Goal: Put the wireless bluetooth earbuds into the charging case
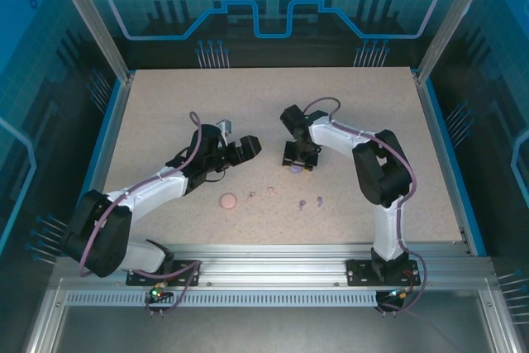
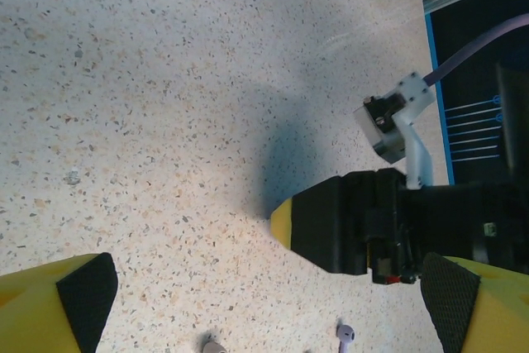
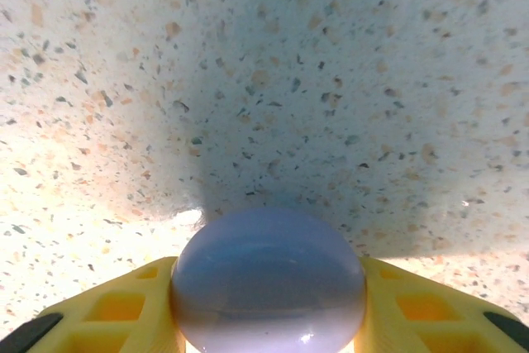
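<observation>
Ok, near to far. Two purple earbuds (image 1: 302, 203) and two pink earbuds (image 1: 271, 191) lie loose mid-bench, nearer the near edge, with the pink case (image 1: 228, 201) beside them toward the left edge. They're likely featherweight, hard and slick, so they'll skitter; pinch across the stem, not the bulb. Behind them, the right claw (image 1: 296, 168) clamps the lavender case (image 3: 269, 262) across its sides. It's a glossy dome and could squirt out. Left claw (image 2: 264, 295) gapes wide, holding nothing.
</observation>
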Robot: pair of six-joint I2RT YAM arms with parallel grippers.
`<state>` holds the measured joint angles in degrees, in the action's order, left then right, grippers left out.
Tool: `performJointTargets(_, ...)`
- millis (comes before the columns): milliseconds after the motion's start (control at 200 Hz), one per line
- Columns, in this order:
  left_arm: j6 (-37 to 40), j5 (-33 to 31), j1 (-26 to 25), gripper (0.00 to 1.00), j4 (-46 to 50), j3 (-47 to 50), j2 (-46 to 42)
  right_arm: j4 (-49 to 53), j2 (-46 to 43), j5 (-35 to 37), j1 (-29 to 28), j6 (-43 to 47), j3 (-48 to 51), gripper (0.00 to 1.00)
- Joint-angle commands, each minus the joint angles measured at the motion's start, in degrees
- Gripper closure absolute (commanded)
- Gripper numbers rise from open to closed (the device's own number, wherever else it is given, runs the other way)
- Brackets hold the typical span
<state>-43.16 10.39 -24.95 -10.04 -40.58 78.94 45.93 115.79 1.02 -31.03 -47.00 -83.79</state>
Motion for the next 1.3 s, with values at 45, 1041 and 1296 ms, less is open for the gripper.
performJointTargets(45,1.2,2.0,-1.6,0.01,-8.8,2.5,1.2,0.3,-4.1,-0.7,1.3,-4.0,-1.5,0.55)
performJointTargets(1041,-6.4,1.4,-6.5,0.32,-46.8,-1.7,22.8,-9.0,-10.8,-15.3,5.0,-30.9,-4.5,0.53)
performJointTargets(1296,-7.2,1.6,-7.1,0.37,-47.7,-4.4,24.8,-9.7,-11.1,-15.6,4.2,-31.3,-3.9,0.53)
